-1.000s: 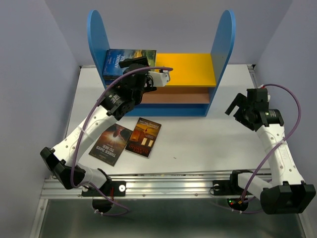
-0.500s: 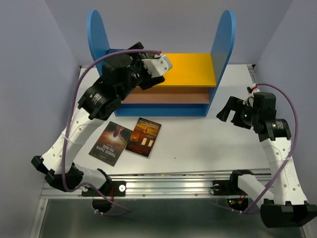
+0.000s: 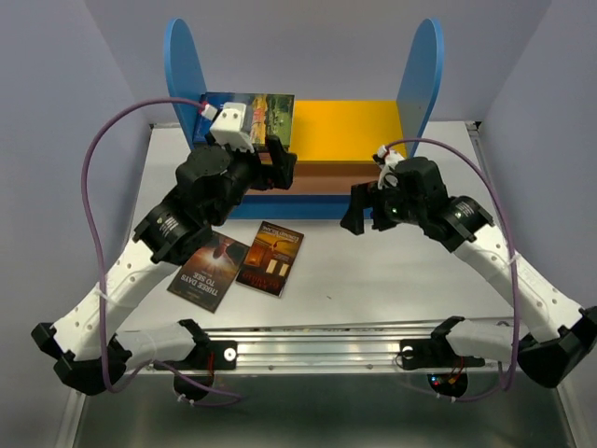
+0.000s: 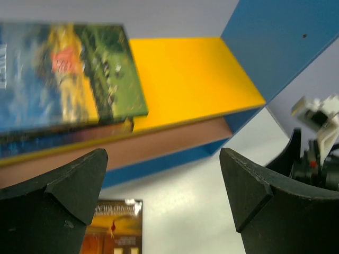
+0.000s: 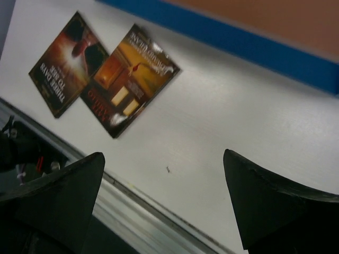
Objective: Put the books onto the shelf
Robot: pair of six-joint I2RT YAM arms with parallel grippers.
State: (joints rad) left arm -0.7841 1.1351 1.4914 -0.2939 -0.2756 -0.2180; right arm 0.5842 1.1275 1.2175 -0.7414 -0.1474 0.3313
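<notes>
— Black jaws on the left gripper [image 4: 162,159]?
— Stood wide apart, gripped nothing; hovered just before the shelf [image 3: 424,65], near the stack of books [image 4: 69,79] on its yellow top board [image 4: 185,74].
— And the right gripper [image 5: 163,157]?
— Likewise spread wide and empty; hung over the table [image 5: 222,121], with a dark book [image 5: 66,63] and an orange book [image 5: 130,79] flat on it, touching.

- books [image 3: 270,259]: paper covers, glossy, w/ glare patches.
- shelf [image 3: 422,75]: painted boards, smooth, semi-matt.
- table [image 3: 401,271]: white top, smooth, matt.
- rail [image 3: 326,345]: bare metal, brushed look.
- left gripper [image 4: 163,159] fingers [image 4: 63,201]: blk matt plastic, sl. grainy.
</notes>
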